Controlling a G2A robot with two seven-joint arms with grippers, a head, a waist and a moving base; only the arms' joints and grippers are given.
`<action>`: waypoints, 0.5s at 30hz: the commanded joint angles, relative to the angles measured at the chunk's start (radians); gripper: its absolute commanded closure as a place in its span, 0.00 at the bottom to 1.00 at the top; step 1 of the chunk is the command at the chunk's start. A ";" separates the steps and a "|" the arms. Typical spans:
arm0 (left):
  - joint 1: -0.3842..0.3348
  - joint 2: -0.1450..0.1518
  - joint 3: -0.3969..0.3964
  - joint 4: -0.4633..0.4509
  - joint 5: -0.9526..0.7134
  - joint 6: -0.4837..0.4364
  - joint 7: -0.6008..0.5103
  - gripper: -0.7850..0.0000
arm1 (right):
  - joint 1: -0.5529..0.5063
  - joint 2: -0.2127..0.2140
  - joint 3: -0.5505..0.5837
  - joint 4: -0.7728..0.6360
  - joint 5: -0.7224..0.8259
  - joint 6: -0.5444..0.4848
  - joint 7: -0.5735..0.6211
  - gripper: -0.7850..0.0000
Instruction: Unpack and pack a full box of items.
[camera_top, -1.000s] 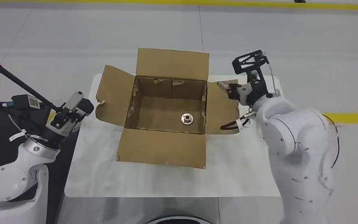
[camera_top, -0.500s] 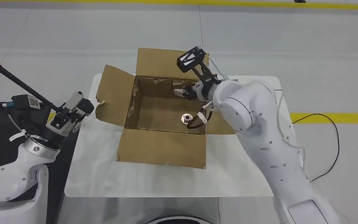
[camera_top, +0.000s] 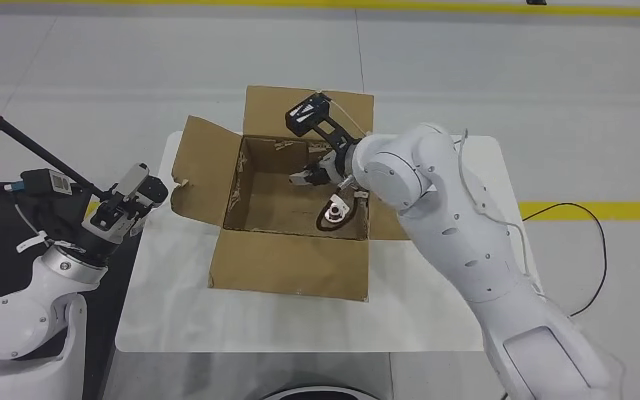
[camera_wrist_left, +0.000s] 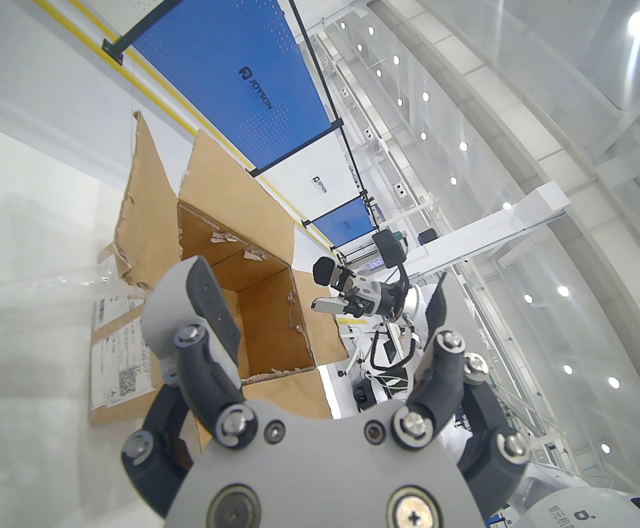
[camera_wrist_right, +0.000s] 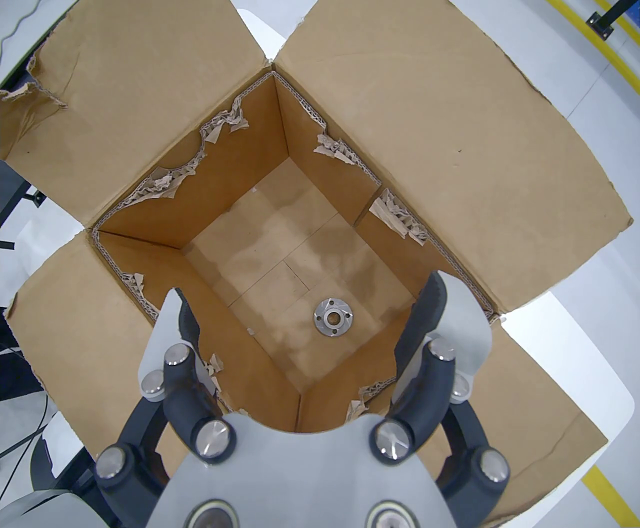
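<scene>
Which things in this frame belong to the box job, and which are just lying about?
Job:
cardboard box, open
metal flange on its floor
right gripper, open, over the box

Lying about:
white table under the box
left gripper, open, off to the side
black cable on the floor

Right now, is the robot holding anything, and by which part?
Nothing is held. The right gripper is open above the box, the metal disc lying loose on its floor. The left gripper is open and empty too.
</scene>
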 joint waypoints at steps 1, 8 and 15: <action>0.000 0.000 0.000 0.000 0.000 0.000 0.000 0.00 | 0.000 0.000 0.000 0.000 0.000 0.000 0.000 0.00; 0.000 0.000 0.000 0.000 0.000 0.000 0.000 0.00 | 0.015 -0.009 -0.056 0.089 -0.023 -0.080 -0.011 0.00; 0.000 0.000 0.000 0.000 0.000 0.000 0.000 0.00 | 0.109 -0.058 -0.164 0.292 0.000 -0.114 -0.009 0.00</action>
